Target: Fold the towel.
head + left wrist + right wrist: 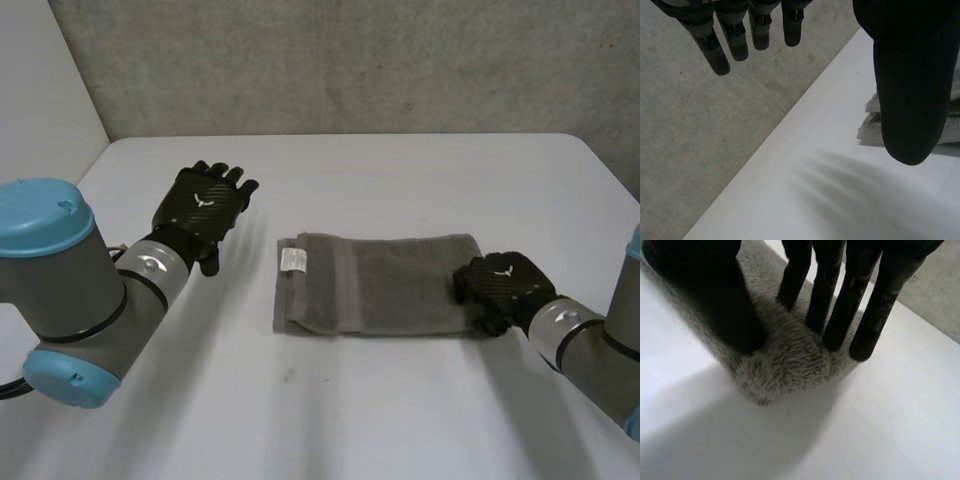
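Note:
A grey towel (380, 285) lies folded into a long strip in the middle of the white table (400, 180), with a small white label (292, 260) at its left end. My right hand (495, 285) sits on the towel's right end. In the right wrist view its fingers (835, 305) and thumb (715, 305) bear down on the towel (785, 365) and pinch a hump of cloth between them. My left hand (205, 205) hovers open above the table, well left of the towel, its fingers (735, 35) straight. Beside its thumb a corner of the towel (872, 125) shows.
A grey wall (350, 60) runs behind the table's far edge. Bare table surface lies in front of the towel and to both sides of it.

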